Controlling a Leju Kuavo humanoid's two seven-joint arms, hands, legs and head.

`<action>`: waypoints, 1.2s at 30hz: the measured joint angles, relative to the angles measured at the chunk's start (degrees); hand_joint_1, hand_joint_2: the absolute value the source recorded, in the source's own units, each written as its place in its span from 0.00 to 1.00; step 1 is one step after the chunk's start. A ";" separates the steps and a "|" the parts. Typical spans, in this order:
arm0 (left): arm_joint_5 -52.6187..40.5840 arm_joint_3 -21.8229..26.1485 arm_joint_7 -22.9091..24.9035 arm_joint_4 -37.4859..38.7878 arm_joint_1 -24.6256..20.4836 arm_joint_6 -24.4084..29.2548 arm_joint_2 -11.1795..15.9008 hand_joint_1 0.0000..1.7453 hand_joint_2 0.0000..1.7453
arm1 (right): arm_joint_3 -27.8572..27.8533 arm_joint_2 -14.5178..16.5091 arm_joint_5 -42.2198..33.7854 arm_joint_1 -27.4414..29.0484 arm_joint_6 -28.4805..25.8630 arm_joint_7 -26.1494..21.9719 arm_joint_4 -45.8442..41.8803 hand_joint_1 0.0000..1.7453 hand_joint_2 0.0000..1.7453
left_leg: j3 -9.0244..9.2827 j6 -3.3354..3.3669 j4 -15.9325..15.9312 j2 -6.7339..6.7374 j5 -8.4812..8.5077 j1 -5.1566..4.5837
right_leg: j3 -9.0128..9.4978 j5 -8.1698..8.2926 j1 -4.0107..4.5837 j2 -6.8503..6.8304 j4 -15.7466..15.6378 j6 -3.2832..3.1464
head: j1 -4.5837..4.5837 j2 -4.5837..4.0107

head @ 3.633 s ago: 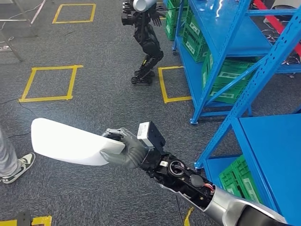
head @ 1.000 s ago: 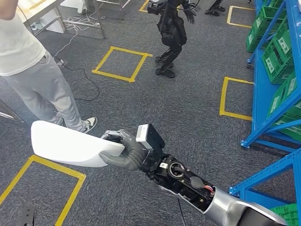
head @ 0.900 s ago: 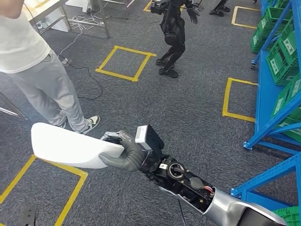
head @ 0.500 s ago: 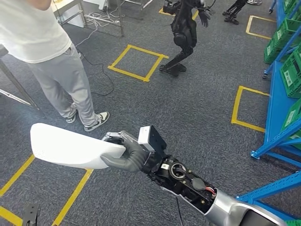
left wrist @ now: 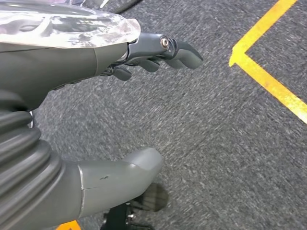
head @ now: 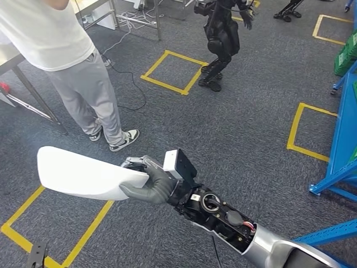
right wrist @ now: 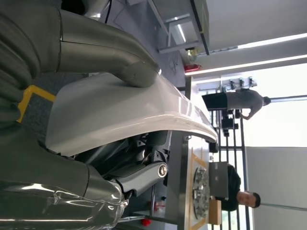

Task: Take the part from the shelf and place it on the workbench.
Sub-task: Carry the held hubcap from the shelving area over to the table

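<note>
Right hand (head: 149, 184) gripping white part (head: 80, 173), shelf (head: 343, 151) swung far right, workbench yet to reach.

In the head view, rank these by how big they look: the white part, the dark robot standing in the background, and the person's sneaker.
1. white part, held in the right hand; it is nearest the camera, which inflates it.
2. dark robot, farther off, so true size is unsure.
3. sneaker, clearly smallest.

The long white curved part (head: 84, 174) lies roughly level above the carpet, gripped at one end.
</note>
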 joint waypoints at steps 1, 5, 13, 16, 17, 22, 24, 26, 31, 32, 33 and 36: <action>0.00 -0.01 0.00 0.00 0.03 0.00 -0.03 0.00 1.00 | -0.01 0.00 0.01 0.08 0.01 0.01 0.00 1.00 1.00 | -1.96 -0.11 4.11 0.30 -1.61 0.02 | -0.09 0.01 0.11 -0.43 0.01 -0.06 | -0.15 0.00; 0.00 -0.05 0.00 0.01 0.26 0.00 -0.04 0.00 1.00 | -0.02 0.00 0.01 0.26 0.05 0.03 0.00 1.00 1.00 | -0.11 -0.06 1.30 1.09 1.43 0.02 | -0.13 -0.06 0.29 -1.88 0.10 0.01 | -0.26 0.00; -0.12 -0.40 -0.14 0.01 0.10 -0.02 0.01 0.00 1.00 | -0.32 0.00 0.30 0.29 0.05 0.04 -0.02 1.00 1.00 | 5.48 2.16 -9.95 1.83 4.85 -0.23 | -1.13 -2.33 0.82 -2.50 2.69 1.86 | 0.09 0.00; -0.17 -0.47 -0.21 0.02 0.00 -0.06 0.01 0.00 1.00 | -0.40 -0.02 0.51 0.52 0.04 0.04 -0.04 1.00 1.00 | 5.47 2.64 -10.00 1.06 4.93 -0.10 | -5.93 -7.78 0.56 -0.83 13.60 2.56 | 0.63 0.00; -0.17 -0.49 -0.22 0.02 0.03 -0.08 -0.02 0.00 1.00 | -0.40 -0.03 0.55 0.71 0.04 0.05 -0.03 1.00 1.00 | 5.46 2.67 -9.98 0.73 4.94 -0.12 | -7.36 -8.64 0.53 -0.67 16.70 2.60 | 0.75 0.00; -0.17 -0.49 -0.22 0.03 -0.03 -0.09 -0.18 0.00 1.00 | -0.54 -0.09 0.58 0.97 -0.04 0.05 -0.10 1.00 1.00 | 5.71 2.49 -9.95 -1.28 4.95 -0.14 | -2.09 -0.93 0.55 1.39 4.86 1.49 | 1.15 0.00; -0.17 -0.49 -0.24 0.03 -0.06 -0.09 -0.21 0.00 1.00 | -0.64 -0.09 0.58 0.95 -0.04 0.06 -0.23 1.00 1.00 | 5.23 1.95 -9.95 -1.92 5.25 -0.11 | -0.58 -0.34 0.67 2.35 1.57 1.05 | 1.21 0.00; -0.16 -0.51 -0.24 0.03 0.09 -0.09 -0.12 0.00 1.00 | -0.74 -0.09 0.58 0.93 -0.04 0.06 -0.36 1.00 1.00 | 4.76 1.25 -9.99 -2.39 5.54 -0.10 | -0.34 -0.35 0.52 1.78 0.80 0.69 | 1.32 0.00; -0.17 -0.54 -0.26 0.03 -0.10 -0.10 0.05 0.00 1.00 | -0.80 -0.10 0.58 0.99 0.03 0.07 -0.46 1.00 1.00 | -1.31 0.22 2.92 0.20 -1.19 -0.20 | -0.17 0.24 0.16 -0.19 -0.19 -0.27 | 0.01 0.00; -0.16 -0.54 -0.26 0.03 -0.02 -0.15 0.02 0.00 1.00 | -0.80 -0.10 0.59 1.05 0.03 0.08 -0.46 1.00 1.00 | -2.73 0.06 5.97 0.38 -2.15 -0.14 | -0.23 0.24 0.20 -0.60 -0.17 -0.27 | -0.06 0.00; -0.14 -0.54 -0.26 0.03 0.09 -0.20 -0.03 0.00 1.00 | -0.80 -0.11 0.61 1.08 0.03 0.10 -0.46 1.00 1.00 | -3.11 -0.06 6.93 0.49 -2.03 -0.08 | -0.27 0.24 0.22 -0.99 -0.15 -0.27 | -0.10 0.00; -0.13 -0.54 -0.26 0.03 0.03 -0.37 -0.02 0.00 1.00 | -0.84 -0.11 0.80 1.07 -0.02 0.14 -0.51 1.00 1.00 | 2.04 -0.05 -2.50 1.65 2.72 0.03 | -0.27 0.09 0.28 -2.04 0.08 -0.03 | -0.22 0.00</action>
